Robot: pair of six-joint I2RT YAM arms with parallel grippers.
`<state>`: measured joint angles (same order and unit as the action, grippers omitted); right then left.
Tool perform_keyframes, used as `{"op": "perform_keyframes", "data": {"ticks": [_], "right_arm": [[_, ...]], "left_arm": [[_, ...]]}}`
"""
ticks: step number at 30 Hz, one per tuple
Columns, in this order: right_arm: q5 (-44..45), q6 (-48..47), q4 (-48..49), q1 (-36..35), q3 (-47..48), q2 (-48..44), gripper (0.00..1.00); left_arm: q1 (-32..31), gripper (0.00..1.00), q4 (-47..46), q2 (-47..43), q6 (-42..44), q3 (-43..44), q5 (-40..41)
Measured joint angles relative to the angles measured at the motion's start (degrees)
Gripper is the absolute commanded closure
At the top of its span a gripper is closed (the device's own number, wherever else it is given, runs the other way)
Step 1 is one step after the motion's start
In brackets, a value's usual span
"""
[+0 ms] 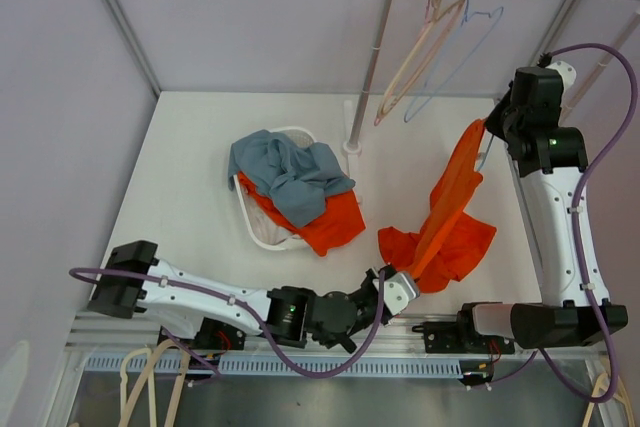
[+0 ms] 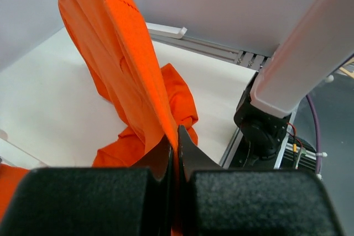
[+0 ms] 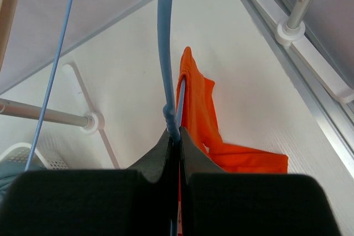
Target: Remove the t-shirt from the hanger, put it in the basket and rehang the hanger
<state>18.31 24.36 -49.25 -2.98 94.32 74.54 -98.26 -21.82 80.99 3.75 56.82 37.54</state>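
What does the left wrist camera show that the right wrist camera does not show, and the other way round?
Only the left wrist view: the left gripper shut on a fold of the orange t-shirt, and beside it a white link of the right arm.
Only the right wrist view: the right gripper shut on the blue hanger, a rack pole with its foot, and a corner of the white basket.
Both: the orange t-shirt, hanging down to a heap on the white table.
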Motion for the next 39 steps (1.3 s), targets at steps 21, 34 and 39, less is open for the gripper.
{"op": "perform_keyframes", "data": {"ticks": [21,34,39], "right_arm": [[-0.79,0.22,3.91,-0.11,-3.54,-4.15,1.0],[0.76,-0.42,4.59,-0.94,9.55,-7.39,1.0],[0.7,-0.39,3.65,-1.31,9.64,-8.46,1.0]], "left_arm": [[-1.86,0.66,3.34,-2.08,4.48,10.51,1.36],[0.57,0.0,3.8,2.56,2.97,6.64,-2.16],[1.62,0.0,0.02,4.96,5.38,8.15,-1.92]]}}
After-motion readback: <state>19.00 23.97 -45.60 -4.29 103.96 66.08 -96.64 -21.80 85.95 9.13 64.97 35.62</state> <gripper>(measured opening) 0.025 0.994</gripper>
